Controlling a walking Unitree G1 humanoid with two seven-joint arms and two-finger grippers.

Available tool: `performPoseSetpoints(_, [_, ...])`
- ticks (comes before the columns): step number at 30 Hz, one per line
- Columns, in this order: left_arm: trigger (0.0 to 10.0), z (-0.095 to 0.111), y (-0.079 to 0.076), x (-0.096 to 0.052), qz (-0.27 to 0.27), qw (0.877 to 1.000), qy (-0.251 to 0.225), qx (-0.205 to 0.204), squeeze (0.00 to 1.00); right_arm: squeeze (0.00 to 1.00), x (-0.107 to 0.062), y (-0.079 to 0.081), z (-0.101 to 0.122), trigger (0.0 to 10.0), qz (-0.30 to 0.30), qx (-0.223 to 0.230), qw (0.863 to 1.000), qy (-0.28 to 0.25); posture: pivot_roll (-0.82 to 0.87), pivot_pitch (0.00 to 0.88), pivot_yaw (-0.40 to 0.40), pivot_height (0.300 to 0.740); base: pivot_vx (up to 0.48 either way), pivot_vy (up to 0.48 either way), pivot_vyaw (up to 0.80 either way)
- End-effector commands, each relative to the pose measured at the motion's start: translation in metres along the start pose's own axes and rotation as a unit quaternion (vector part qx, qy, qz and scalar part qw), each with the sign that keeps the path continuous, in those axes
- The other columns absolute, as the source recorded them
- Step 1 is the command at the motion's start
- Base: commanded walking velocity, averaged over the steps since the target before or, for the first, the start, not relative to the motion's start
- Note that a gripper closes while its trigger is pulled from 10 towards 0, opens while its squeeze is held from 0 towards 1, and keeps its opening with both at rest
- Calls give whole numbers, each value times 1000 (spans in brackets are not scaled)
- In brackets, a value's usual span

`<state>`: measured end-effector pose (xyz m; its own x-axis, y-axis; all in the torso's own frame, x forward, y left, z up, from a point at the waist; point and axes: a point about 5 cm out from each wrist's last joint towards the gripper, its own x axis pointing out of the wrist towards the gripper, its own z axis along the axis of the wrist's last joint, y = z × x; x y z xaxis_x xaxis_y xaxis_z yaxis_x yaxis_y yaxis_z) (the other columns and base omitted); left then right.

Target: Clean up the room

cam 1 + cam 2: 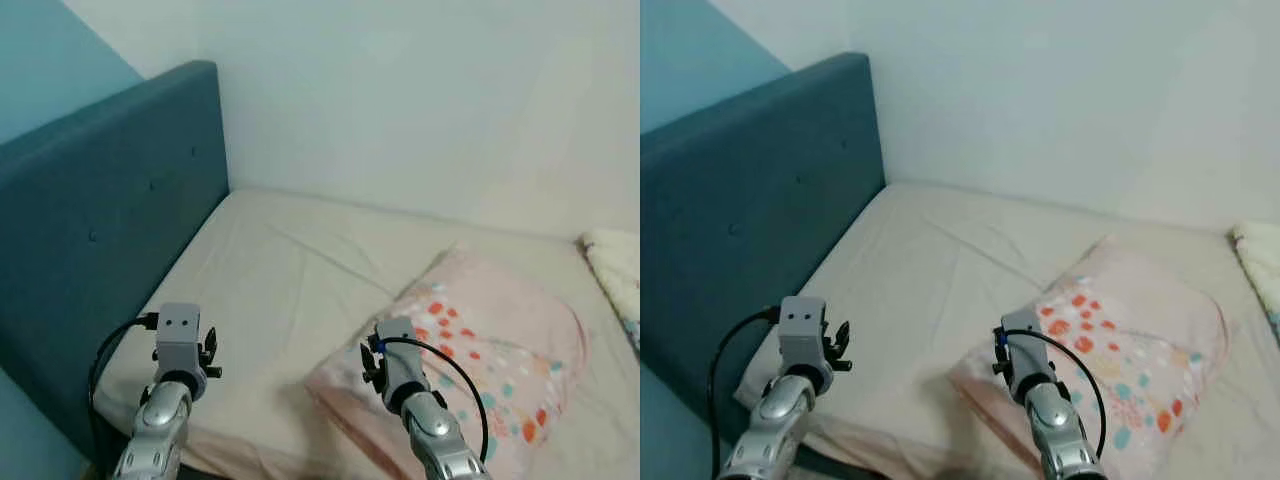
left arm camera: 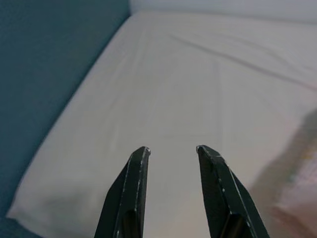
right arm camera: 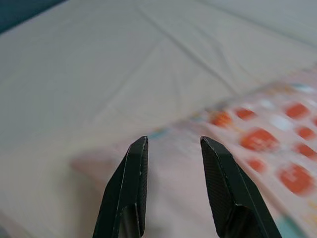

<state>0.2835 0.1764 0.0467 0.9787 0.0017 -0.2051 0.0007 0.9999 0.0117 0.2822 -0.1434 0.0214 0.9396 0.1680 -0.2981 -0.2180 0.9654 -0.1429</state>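
Bed [image 1: 270, 270] w/ cream sheet, set against teal headboard [image 1: 110, 220] & pale wall. Pink pillow [image 1: 500, 350] w/ red/teal dots lies on the bed's right half. Left tool [image 2: 171, 151] spread, over bare sheet near headboard. Right tool [image 3: 173, 141] spread, well above pillow's near corner, not touching.

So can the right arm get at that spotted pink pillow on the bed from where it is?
Probably yes. The right tool is open, hovering well above the pillow near its corner, with nothing between them on the bed.
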Motion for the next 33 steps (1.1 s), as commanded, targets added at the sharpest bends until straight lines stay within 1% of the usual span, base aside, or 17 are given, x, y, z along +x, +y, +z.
performPoseSetpoints(1, [10000, -1, -4, 0, -10, 1000, 7, -1, 0, 0, -1, -1, -2, 10000, -6, 9, 1000, 1, 30, 0, -56, 738, 0, 0, 0])
performPoseSetpoints(6, [10000, -2, -8, 1, -33, 999, 15, 16, 0, 0, -2, 0, -5, 10000, -9, 19, 1000, 7, 28, 0, -44, 738, 0, 0, 0])
performPoseSetpoints(12, [10000, -3, -10, 2, -44, 998, 21, 27, 0, 0, -4, -1, -8, 10000, -13, 24, 1000, 10, 22, 0, -28, 738, 0, 0, 0])
performPoseSetpoints(18, [10000, -3, -9, 3, -46, 998, 21, 29, 0, 0, -6, -2, -10, 10000, -16, 27, 999, 11, 19, 0, -26, 738, 0, 0, 0])
performPoseSetpoints(21, [10000, -1, -9, 4, -44, 999, 16, 20, 0, 0, -7, -2, -10, 10000, -18, 28, 999, 11, 13, 0, -22, 738, 0, 0, 0])
performPoseSetpoints(23, [10000, -1, -11, 3, -53, 998, 14, 39, 0, 0, -7, -2, -10, 10000, -20, 30, 999, 11, 11, 0, -22, 738, 0, -480, 0])
performPoseSetpoints(24, [10000, -1, -11, 3, -53, 998, 14, 39, 0, 0, -7, -2, -10, 10000, -20, 30, 999, 11, 11, 0, -22, 738, 0, -480, 0])
performPoseSetpoints(25, [10000, -2, -11, 2, -53, 998, 16, 38, 0, 0, -8, -2, -10, 10000, -20, 30, 999, 10, 10, 1, -27, 738, 0, -480, 0])
performPoseSetpoints(27, [10000, -5, -10, 3, -40, 999, 22, 23, 0, 0, -8, -2, -10, 10000, -20, 27, 999, 11, 10, 1, -27, 738, 0, -480, 0])
performPoseSetpoints(29, [10000, -5, -7, 3, -23, 999, 26, 3, 0, 0, -9, -3, -10, 10000, -24, 22, 999, 12, 9, 5, -32, 738, 0, 0, 0])
performPoseSetpoints(33, [10000, -5, -6, 3, -23, 999, 24, -1, 0, 0, -8, -8, -9, 10000, -43, 18, 999, 11, 8, 10, -36, 738, 0, 0, 0])
